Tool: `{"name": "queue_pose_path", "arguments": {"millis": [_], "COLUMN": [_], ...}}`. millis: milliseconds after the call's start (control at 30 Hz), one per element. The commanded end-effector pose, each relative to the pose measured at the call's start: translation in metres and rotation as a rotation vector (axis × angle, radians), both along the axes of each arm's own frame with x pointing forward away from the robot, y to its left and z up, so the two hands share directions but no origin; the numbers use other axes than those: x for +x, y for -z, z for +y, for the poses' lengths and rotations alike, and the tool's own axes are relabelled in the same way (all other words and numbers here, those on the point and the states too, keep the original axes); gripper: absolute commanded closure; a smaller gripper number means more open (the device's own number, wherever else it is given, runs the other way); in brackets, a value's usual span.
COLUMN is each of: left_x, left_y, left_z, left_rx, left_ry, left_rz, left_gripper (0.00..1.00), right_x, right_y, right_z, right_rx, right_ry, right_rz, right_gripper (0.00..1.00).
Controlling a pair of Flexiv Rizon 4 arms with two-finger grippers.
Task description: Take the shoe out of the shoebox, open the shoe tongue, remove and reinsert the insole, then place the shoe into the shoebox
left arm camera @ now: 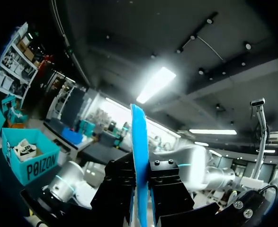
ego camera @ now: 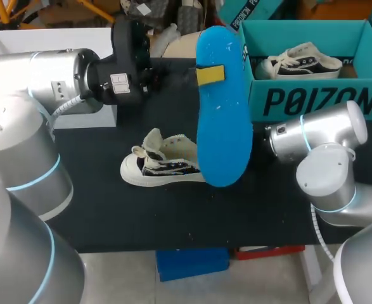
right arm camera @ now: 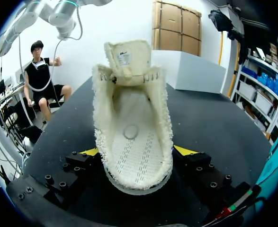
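Note:
My left gripper [ego camera: 210, 75] holds a blue insole [ego camera: 224, 126] in the air above the table, toe end down, one yellow fingertip showing on its face. In the left wrist view the insole [left arm camera: 139, 142] stands edge-on, pinched between the black fingers [left arm camera: 169, 189]. A white and black shoe [ego camera: 163, 161] lies on the black table [ego camera: 109, 209] with its tongue pulled open. In the right wrist view my right gripper [right arm camera: 136, 151] clasps the shoe [right arm camera: 131, 123] by the heel, a yellow tip against each side; the fleecy inside is bare.
A teal shoebox [ego camera: 312, 98] stands at the back right with a second shoe [ego camera: 303, 63] inside. A white box [ego camera: 84, 117] sits at the back left, behind my left arm. My right arm's wrist [ego camera: 287, 139] lies just in front of the shoebox.

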State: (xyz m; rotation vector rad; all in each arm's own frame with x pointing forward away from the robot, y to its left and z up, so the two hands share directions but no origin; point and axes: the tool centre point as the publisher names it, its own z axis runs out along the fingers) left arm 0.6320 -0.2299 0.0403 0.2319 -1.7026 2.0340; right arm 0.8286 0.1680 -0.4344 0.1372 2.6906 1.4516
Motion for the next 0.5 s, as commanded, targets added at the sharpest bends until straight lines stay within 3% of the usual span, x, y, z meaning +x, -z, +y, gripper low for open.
{"name": "queue_pose_path", "arguments": {"millis": [33,367,400,433,500], "left_x": [-0.0077,-0.013,-0.013,-0.013,-0.013], "left_y": [-0.0149,-0.019,-0.019,-0.019,-0.019], "left_z": [-0.0001,0.0044,0.0044,0.0044,0.0044], "left_rx": [0.029,0.041,0.041,0.041,0.041], "left_ry": [-0.019,-0.036,-0.036,-0.036,-0.036], "left_rz": [-0.003,-0.007,-0.007,-0.007,-0.007], "left_gripper": [1.0,1.0,1.0,1.0,1.0], "right_x": [0.0012,0.0012,0.0012,0.0015,0.0017], "right_y": [0.0007,0.0007,0.0009,0.0017,0.0017], "right_z": [0.0008,0.0008,0.0007,0.0,-0.0006], "right_rx": [-0.002,-0.002,-0.003,-0.023,-0.075], "right_ry": [0.001,0.001,0.0,-0.009,-0.023], "right_rz": [0.001,0.001,0.005,0.015,0.03], "right_gripper": [1.0,1.0,0.74,0.0,0.0]}}
